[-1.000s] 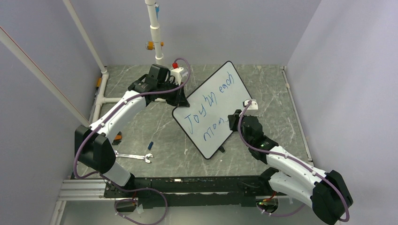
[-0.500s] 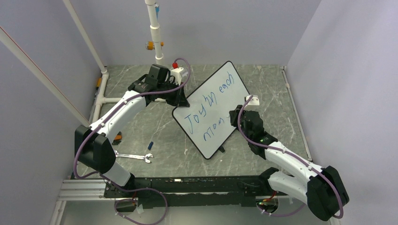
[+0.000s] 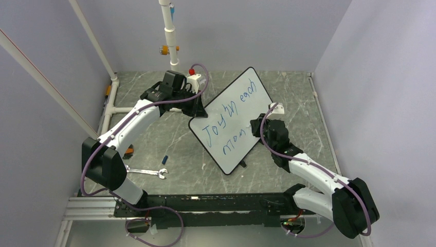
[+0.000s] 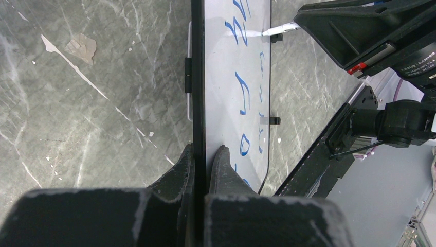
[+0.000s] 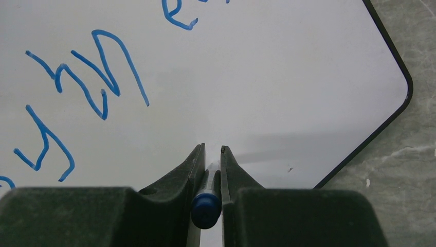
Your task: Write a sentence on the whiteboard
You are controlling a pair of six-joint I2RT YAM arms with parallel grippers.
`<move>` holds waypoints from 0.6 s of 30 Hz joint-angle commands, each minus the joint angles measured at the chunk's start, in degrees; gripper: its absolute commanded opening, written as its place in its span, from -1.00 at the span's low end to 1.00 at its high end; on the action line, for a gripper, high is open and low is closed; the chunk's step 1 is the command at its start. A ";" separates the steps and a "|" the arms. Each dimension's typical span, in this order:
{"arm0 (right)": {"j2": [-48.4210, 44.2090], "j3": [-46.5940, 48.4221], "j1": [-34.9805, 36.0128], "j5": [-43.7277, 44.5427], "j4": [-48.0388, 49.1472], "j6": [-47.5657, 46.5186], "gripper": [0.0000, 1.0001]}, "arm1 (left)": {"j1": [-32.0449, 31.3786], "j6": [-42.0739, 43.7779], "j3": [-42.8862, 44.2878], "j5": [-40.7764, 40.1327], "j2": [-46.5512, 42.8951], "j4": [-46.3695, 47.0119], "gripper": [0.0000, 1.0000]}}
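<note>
Top external view is taken first: where is the whiteboard (image 3: 231,133) found?

It is found on the grey marbled table (image 3: 169,139), right of the middle, turned so that one corner is pointed at the far edge. The sentence (image 3: 212,129) is written across it in blue. "Joy in each" is read on the upper line and only "mom" below, so the writing is judged unfinished.

How is it held?

The rim on the left arm's side is clamped by the left gripper (image 4: 204,150), whose fingers are closed down on the thin black edge. A blue-ended marker (image 5: 206,208) is pinched tight in the right gripper (image 5: 212,152), over the bare lower right part of the board. From the left wrist view its white tip appears to be laid against the surface.

How is the board expected to behave?

It is judged stiff and light, with a glossy face that would be slippery and easily smeared where ink is wet. The rim is therefore thought the proper place for a hold. Without such a hold, the board could be pushed along the table by pen pressure.

And the surroundings?

A wrench (image 3: 146,171) and a small blue piece (image 3: 164,158) are seen toward the table's near left corner, well apart from the board. Pale walls are set around three sides, and a white pipe (image 3: 167,31) is stood at the far edge.
</note>
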 commanded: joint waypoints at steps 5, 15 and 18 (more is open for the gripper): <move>1.17 1.43 -1.82 -1.20 3.28 0.70 -1.00 | 0.92 11.38 0.33 -19.64 1.01 -2.36 -1.00; 2.14 3.61 -2.78 -3.07 3.45 -0.15 -1.00 | 0.91 11.34 0.55 -19.30 1.29 -2.44 -1.00; 2.08 4.47 -2.77 -4.07 3.38 -0.01 -1.00 | 0.87 11.35 0.47 -19.26 1.17 -2.38 -1.00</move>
